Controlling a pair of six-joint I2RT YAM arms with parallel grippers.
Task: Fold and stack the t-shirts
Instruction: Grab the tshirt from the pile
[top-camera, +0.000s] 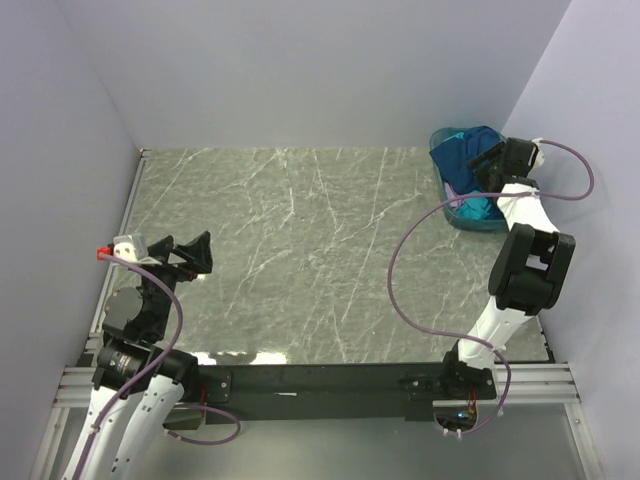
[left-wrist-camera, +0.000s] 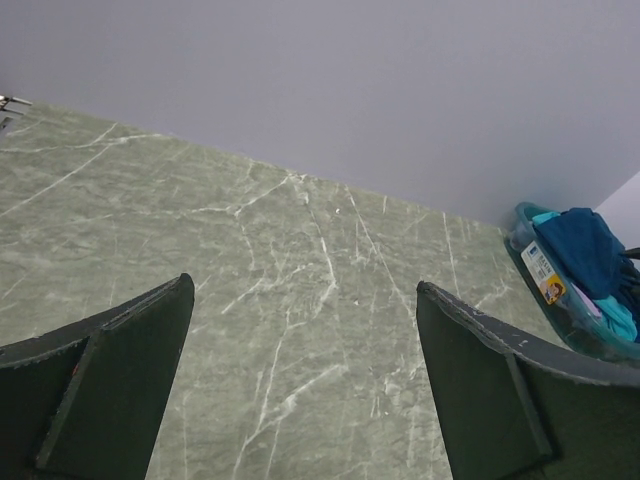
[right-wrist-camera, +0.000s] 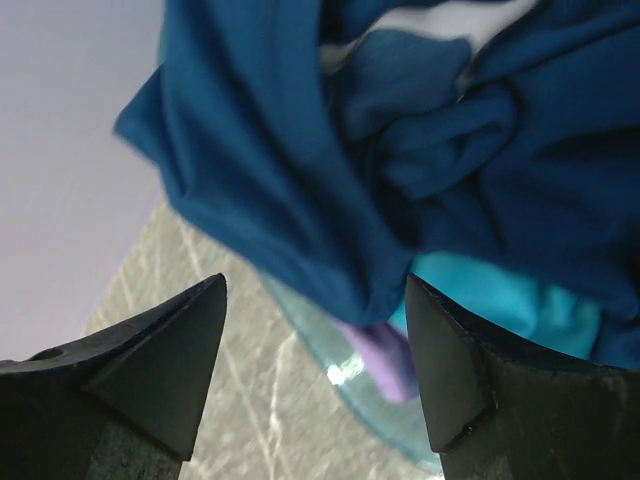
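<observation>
Right pincer (top-camera: 487, 165) is down over the basket (top-camera: 450, 215) in the far right corner of the counter (top-camera: 300, 250), jaws apart, not clamped on anything. From the right wrist, a hanging fold of the navy tee (right-wrist-camera: 300, 150) sits right between its fingers (right-wrist-camera: 160, 370), with the cloth just beside the right-hand one; whether it touches, I can't tell. All three tees are in the basket, unfolded. The navy one is heaped on top and spills over the rim, the turquoise tee (right-wrist-camera: 500, 295) is underneath, and a bit of the lilac tee (right-wrist-camera: 385, 360) pokes out against the basket wall. Left pincer (top-camera: 182, 255) hangs above the near left of the counter, jaws spread wide and holding nothing, well apart from the basket.
</observation>
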